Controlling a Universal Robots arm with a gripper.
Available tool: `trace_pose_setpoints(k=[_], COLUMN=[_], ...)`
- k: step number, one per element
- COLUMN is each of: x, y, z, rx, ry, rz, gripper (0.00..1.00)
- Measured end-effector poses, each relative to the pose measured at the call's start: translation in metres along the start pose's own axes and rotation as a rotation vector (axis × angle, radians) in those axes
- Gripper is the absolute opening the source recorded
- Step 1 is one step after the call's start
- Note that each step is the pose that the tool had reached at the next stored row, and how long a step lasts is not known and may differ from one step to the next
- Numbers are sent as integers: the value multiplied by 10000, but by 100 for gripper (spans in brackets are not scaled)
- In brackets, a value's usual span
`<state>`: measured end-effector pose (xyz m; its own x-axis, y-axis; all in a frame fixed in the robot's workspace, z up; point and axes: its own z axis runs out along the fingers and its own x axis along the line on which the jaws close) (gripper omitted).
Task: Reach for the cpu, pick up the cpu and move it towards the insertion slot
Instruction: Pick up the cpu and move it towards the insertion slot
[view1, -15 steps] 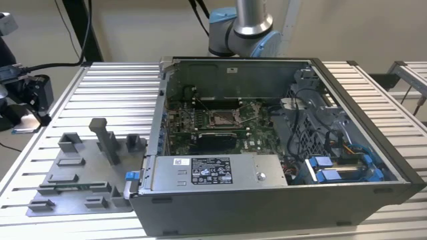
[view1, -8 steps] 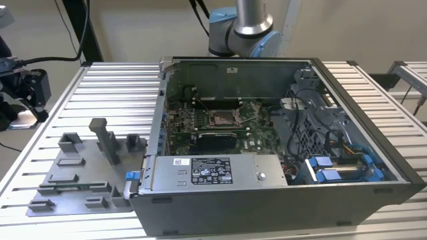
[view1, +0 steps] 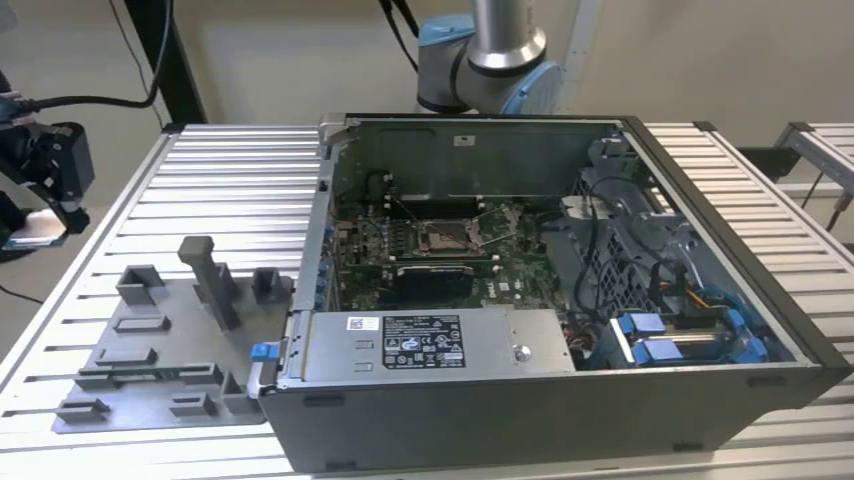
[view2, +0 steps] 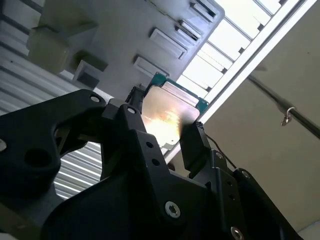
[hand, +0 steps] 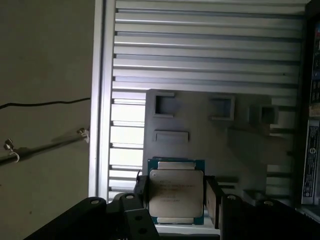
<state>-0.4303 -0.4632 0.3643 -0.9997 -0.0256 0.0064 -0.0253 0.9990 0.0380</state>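
The cpu (hand: 176, 192), a thin square plate with a silvery top and green rim, sits between my gripper's (hand: 177, 200) two black fingers (hand: 141, 192), which are shut on its opposite edges. The second wrist view shows the same hold on the cpu (view2: 167, 117), its top glaring with light. In the exterior view my gripper (view1: 38, 215) hangs at the far left, beyond the table's edge, with the pale cpu (view1: 36, 227) at its tip. The insertion slot (view1: 445, 236), a silver-framed square socket on the green board, lies inside the open computer case (view1: 534, 400), well away from the gripper.
A grey fixture plate (view1: 160, 375) with upright blocks lies on the ribbed metal table (view1: 227, 180) between the gripper and the case. The fixture plate (hand: 200, 135) is below the cpu. Cables and blue drive brackets (view1: 667, 335) fill the case's side at the exterior view's right.
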Motion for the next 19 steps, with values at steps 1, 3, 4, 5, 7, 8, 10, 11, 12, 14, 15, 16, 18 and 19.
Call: trace_pose_setpoints(k=[1, 3, 4, 5, 7, 8, 10, 11, 12, 14, 15, 16, 18, 19], x=[0, 1, 2, 2, 2, 2, 2, 2, 2, 2, 3, 3, 3, 4], y=[1, 4, 5, 6, 8, 9, 10, 11, 12, 13, 14, 15, 16, 17], z=[-21, -73, -102, -130, -187, -213, -255, -281, -302, -340, -360, -380, -410, -424], rx=[1, 6, 8, 10, 11, 10, 11, 12, 11, 11, 11, 12, 11, 11], ry=[-1, -1, 0, 0, -1, -2, 0, 0, -1, -1, -1, 0, -2, -1], rz=[0, 2, 2, 2, 2, 1, 1, 1, 1, 1, 1, 1, 1, 1], gripper=[0, 0, 0, 0, 0, 0, 0, 0, 0, 0, 0, 0, 0, 0])
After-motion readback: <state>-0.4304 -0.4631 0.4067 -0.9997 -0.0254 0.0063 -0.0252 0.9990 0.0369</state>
